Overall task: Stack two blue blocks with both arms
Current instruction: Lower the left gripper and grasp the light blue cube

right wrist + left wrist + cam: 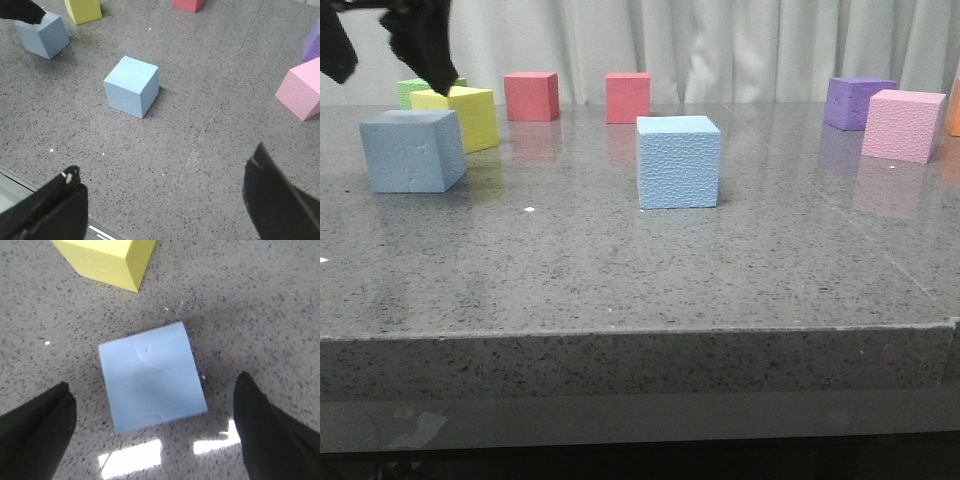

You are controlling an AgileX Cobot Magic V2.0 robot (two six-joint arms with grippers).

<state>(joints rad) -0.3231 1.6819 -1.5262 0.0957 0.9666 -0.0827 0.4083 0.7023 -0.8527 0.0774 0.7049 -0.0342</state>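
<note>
Left gripper (155, 427) spread wide, empty, hanging above the left blue block (151, 375), which sits on the table (260, 300) roughly between the fingers (37, 432) and a bit forward of the tips. The block is turned at an angle to the finger line, so twist the wrist to square the pads with two flat faces before dropping. A yellow block (107, 257) sits just beyond it, apart; keep the far finger clear of it.

Right gripper (162, 197) also spread, holding nothing, high over the table's near part. The other blue block (132, 86) lies well ahead of it and toward its left finger, standing free. Pink block (303, 92) and purple block (314, 42) sit off toward its right finger, out of the way.

Judgement: nothing is lifted yet, so the stack isn't started. Left should descend straight, centre the block and close gently, since the foam will squash.
</note>
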